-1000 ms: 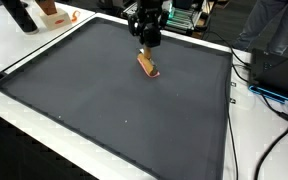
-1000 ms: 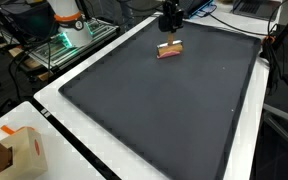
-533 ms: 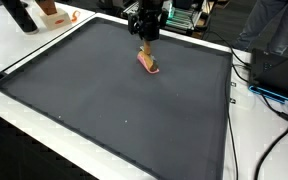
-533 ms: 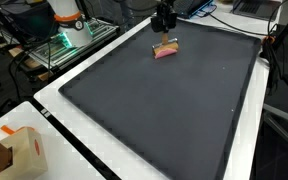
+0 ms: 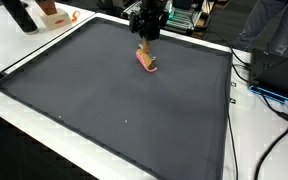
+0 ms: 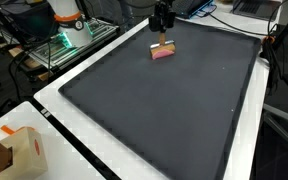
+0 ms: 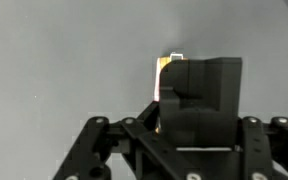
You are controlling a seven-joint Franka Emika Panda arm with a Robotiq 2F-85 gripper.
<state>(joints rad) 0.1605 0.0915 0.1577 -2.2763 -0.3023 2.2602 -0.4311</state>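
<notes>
Black mat (image 5: 104, 110) frames the block (image 6: 163, 51); wrist view's pincer (image 7: 184, 85) masks it.

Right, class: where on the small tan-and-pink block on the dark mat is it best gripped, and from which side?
I'd grip the block across its narrow tan top, coming straight down from above: it is long and slim, and the mat lies close under its pink base. The hand grips it so.

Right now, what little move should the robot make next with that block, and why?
I'd guess a small lift straight up. The gripper looks shut on the top of the tilted block, whose low end seems to touch or nearly touch the dark mat. Rising first should keep it from dragging.
</notes>
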